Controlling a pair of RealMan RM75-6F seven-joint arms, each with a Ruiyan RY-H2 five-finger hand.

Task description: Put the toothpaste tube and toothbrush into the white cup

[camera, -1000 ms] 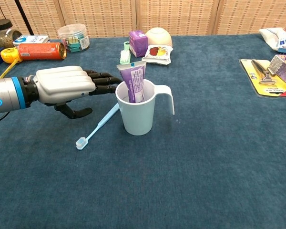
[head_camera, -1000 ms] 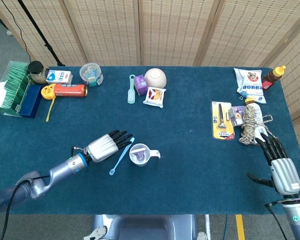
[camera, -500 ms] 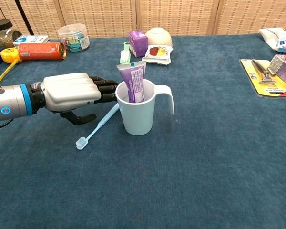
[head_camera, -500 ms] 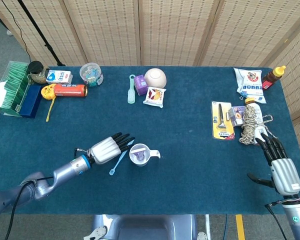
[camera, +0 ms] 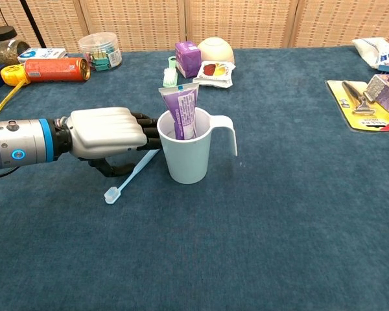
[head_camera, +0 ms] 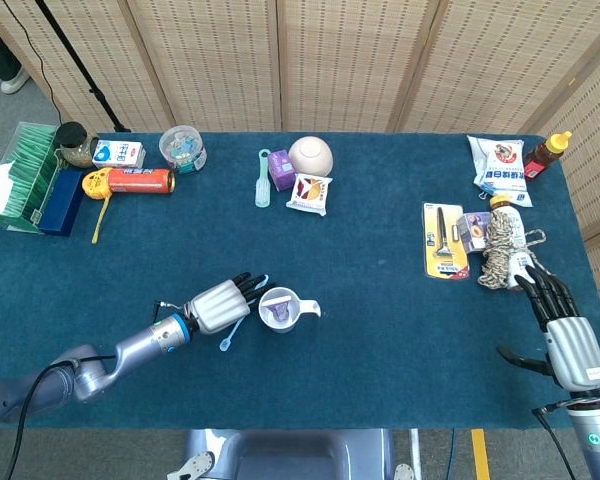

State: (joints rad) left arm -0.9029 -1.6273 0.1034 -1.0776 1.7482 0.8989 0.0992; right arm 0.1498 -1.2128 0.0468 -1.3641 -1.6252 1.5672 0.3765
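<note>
The white cup [camera: 188,155] stands upright on the blue table, handle to the right, with the purple toothpaste tube [camera: 180,111] upright inside it. The cup [head_camera: 281,309] also shows in the head view. A light-blue toothbrush [camera: 124,181] lies slanted on the cloth just left of the cup, brush head nearest the table front. My left hand [camera: 109,133] lies low over the brush's handle, its dark fingers [camera: 146,127] stretched out flat to the cup wall; whether they touch the brush is hidden. Far right, my right hand [head_camera: 565,335] rests with its fingers spread, holding nothing.
Along the back edge stand an orange can [camera: 55,69], a clear tub [camera: 98,49], a purple box [camera: 187,58], a round bowl [camera: 216,49] and a snack packet [camera: 214,73]. A yellow razor pack [head_camera: 443,240] and a rope bundle [head_camera: 500,248] lie near the right hand.
My left hand has slid forward, right and lower, from beside the toothbrush to over its handle, fingers now reaching the cup. The cup, tube and right hand have stayed put.
</note>
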